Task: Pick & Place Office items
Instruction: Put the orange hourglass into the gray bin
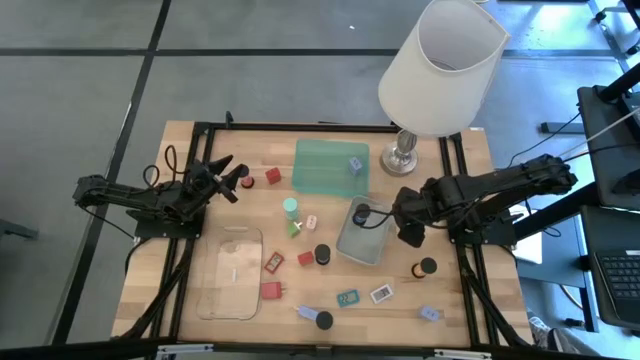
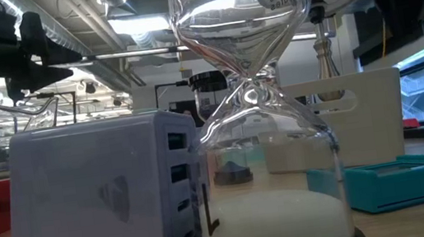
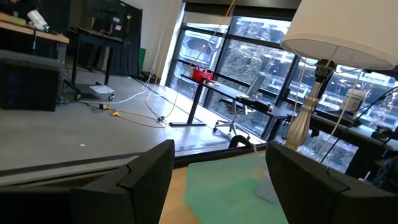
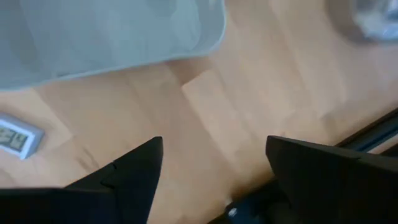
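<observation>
Office items: small red blocks (image 1: 273, 176), black round caps (image 1: 323, 254), a teal disc (image 1: 290, 206) and small labelled cards (image 1: 381, 293), scattered over the wooden table (image 1: 180, 150). One black cap (image 1: 362, 212) sits in the grey rectangular tray (image 1: 361, 240); a pale blue-grey piece (image 1: 355, 163) lies on the green translucent tray (image 1: 320, 165). Right hand (image 1: 409, 236): fingers apart, empty, just beside the grey tray's outer edge, possibly above the tabletop. Left hand (image 1: 235, 178): fingers apart, empty, near a red block at the table's left.

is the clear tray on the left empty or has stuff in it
Empty. In the high view the clear tray shows only bare wood through it; the red blocks lie beside its rim, outside it.
</observation>
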